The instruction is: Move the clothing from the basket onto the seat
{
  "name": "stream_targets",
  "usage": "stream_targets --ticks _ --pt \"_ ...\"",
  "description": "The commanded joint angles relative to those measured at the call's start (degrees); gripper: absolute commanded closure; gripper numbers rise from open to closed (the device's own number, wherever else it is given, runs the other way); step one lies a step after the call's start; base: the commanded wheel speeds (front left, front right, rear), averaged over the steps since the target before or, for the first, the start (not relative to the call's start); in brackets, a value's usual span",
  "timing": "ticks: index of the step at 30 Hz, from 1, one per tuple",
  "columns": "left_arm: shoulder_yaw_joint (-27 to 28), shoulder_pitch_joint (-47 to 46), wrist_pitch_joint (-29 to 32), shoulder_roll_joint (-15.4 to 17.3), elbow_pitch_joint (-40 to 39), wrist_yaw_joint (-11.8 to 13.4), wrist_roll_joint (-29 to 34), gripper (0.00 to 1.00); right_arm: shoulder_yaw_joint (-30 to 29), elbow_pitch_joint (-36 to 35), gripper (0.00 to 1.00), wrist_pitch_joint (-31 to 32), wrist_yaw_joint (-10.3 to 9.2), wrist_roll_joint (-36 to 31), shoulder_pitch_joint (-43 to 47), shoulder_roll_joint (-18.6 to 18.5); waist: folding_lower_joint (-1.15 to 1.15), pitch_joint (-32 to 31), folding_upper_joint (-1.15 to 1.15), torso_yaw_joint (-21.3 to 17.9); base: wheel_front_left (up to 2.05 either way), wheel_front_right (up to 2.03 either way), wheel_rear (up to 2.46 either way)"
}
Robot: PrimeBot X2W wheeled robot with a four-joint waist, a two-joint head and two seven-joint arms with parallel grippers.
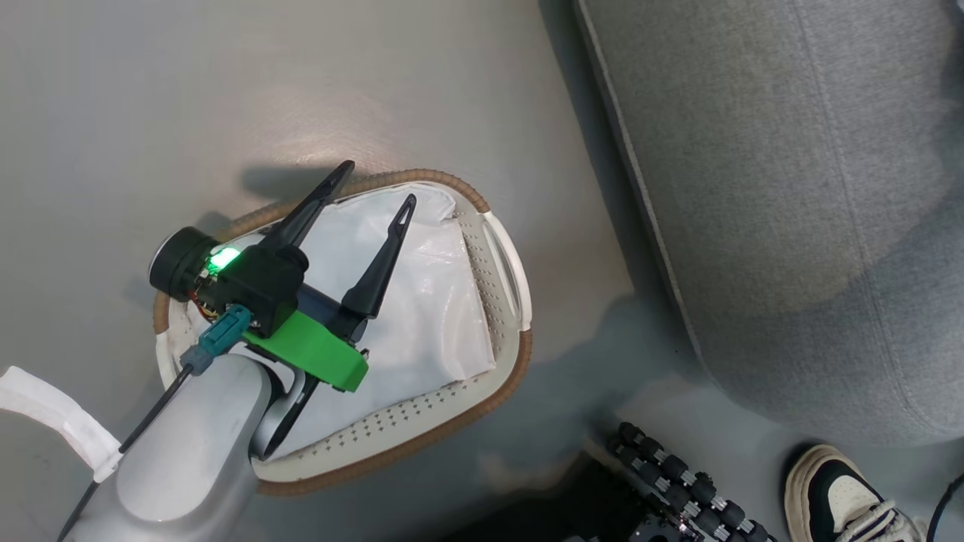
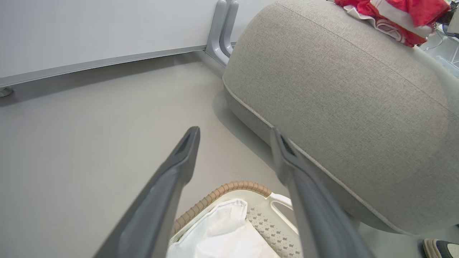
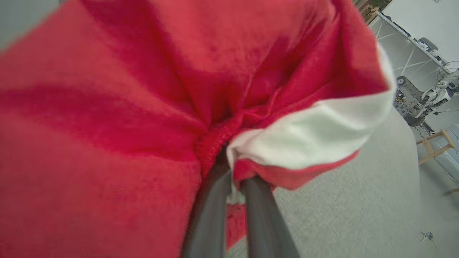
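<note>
Right claw (image 3: 231, 172) first: its two dark fingers are pinched together on a gathered fold of the clothing (image 3: 118, 93), a red sports garment whose white panel bulges at two o'clock from the tips. The cloth bunches around the fingertips. The grey woven seat (image 3: 340, 215) lies beyond it, from three to five o'clock in the right wrist view. We judge that this piece is being carried over the cushion, with the release yet to come.

To do it well, we should bring the bunch low over the seat's broad top, well in from the rounded edge, before parting the fingers. Soft fabric let go high or near the edge may slide off. Then we draw the claw straight back so no fold snags on a finger.

Left claw (image 1: 376, 184) hovers over the basket (image 1: 452, 433), jaws spread wide and holding nothing. Under it we see the white liner (image 1: 429, 301) and no red cloth, though the arm hides part of the basket. In the left wrist view, more red-and-white clothing lies on top of the seat at one o'clock. In the head view the seat stands at two o'clock from the basket, across bare floor (image 1: 226, 90), and a person's shoe (image 1: 836, 489) sits at four o'clock.
</note>
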Motion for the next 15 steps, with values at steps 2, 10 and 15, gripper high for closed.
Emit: stream_targets --ticks 2,10,15 --pt "0.4 -0.9 0.0 0.0 0.1 -0.2 0.6 0.00 -2.0 1.0 1.00 -0.2 -0.07 -0.7 2.1 1.3 -0.01 -0.1 0.00 0.8 0.00 0.00 0.00" --pt "1.4 0.3 0.0 -2.6 1.0 -0.2 0.5 0.00 -5.9 -6.3 0.00 -0.1 -0.08 -1.6 8.5 4.7 -0.01 -5.6 0.00 0.8 0.00 0.00 0.00" --pt "3.0 2.8 0.0 -4.7 2.3 -0.2 0.1 0.00 -5.8 -11.2 0.00 -0.1 -0.08 -1.4 15.3 6.1 -0.01 -11.4 0.00 1.6 0.00 0.00 0.00"
